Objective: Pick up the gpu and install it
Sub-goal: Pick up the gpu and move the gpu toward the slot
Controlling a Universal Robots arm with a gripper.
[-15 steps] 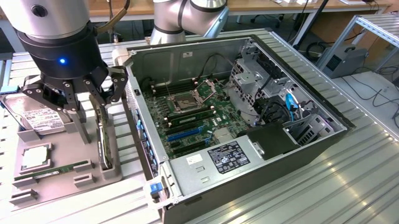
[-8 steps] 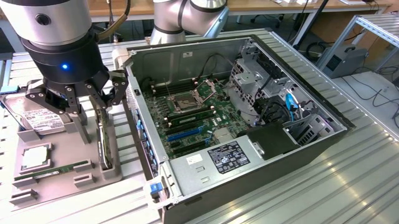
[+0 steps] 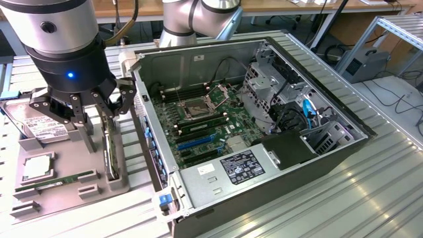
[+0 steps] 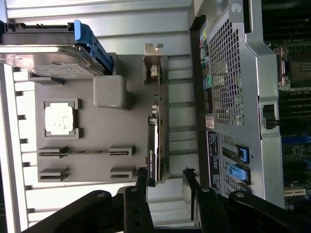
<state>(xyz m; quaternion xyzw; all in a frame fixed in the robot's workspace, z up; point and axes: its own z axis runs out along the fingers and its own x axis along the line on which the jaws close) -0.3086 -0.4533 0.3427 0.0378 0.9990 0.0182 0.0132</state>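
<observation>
Hanging over the gray parts holder [image 3: 73, 163] on the tabletop [image 3: 343, 198], the arm [image 3: 63, 44] is pointing its jaws straight down. They are standing partly open and are gripping nothing.

The gpu [image 4: 154, 141] is standing on its long edge in a slot along the side of the holder nearest the computer case [image 3: 264, 193]. Its silver end bracket [image 4: 153, 60] is sitting at the end farther from the jaws in the wrist view. There, the near end of the card is lying between the two black fingertips [image 4: 141, 177], closer to one than to the other. Whether that finger is touching the card I cannot tell.

On the same holder, a hard drive [image 3: 39, 124] with a white label is resting at the far end. A square processor chip [image 3: 36, 167] is lying flat in its own recess, and a narrow green memory stick [image 3: 56, 182] is sitting in a slot beside it.

The case is lying on its side just beside the holder, toward the exterior view's right. Its panel is off and it is exposing the green motherboard [image 3: 205, 129] with its black and blue slots.
</observation>
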